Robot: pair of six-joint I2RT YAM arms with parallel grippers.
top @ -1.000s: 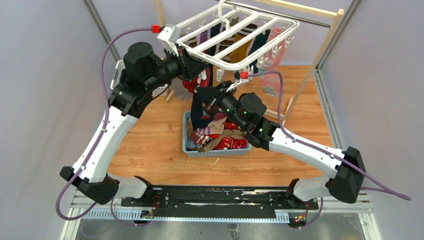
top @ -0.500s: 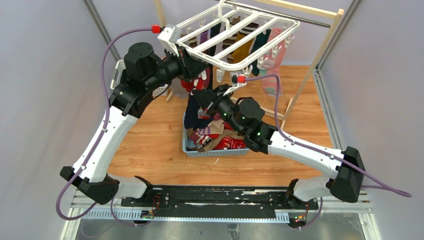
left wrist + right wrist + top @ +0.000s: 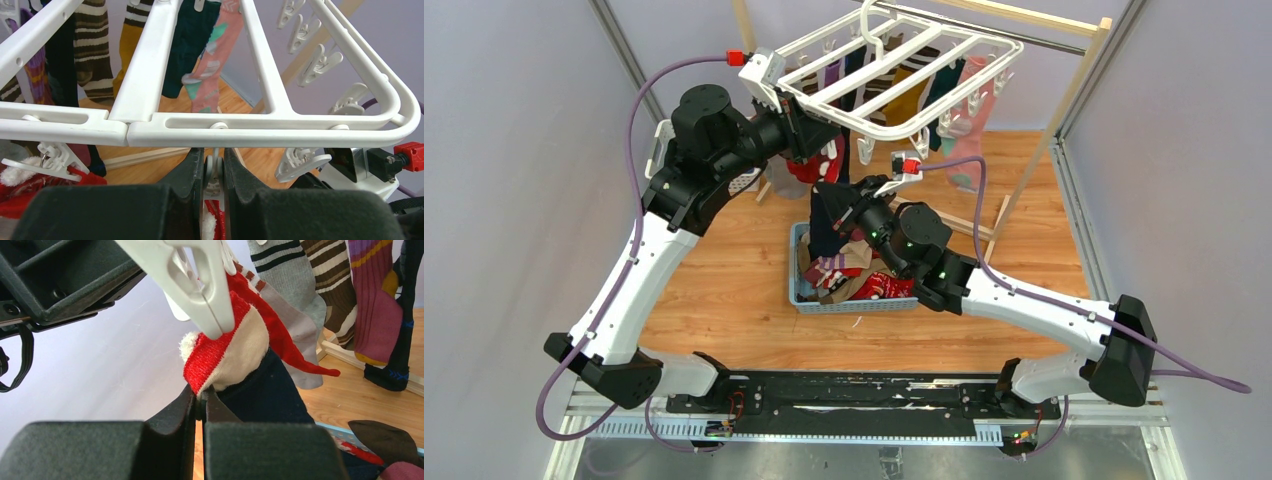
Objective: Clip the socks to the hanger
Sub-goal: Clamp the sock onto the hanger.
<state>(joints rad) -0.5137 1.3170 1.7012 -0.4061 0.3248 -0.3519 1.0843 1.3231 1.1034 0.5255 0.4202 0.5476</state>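
While your left gripper [image 3: 214, 160] stays pinching a clip [image 3: 213, 175], your right gripper [image 3: 201, 407], clamping the sock [image 3: 265, 395], has edged right.

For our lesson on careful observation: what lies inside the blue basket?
A loose heap of socks, red, beige and maroon among them, fills the blue basket. The right arm and a hanging navy sock cover its far part, so what lies there cannot be seen.
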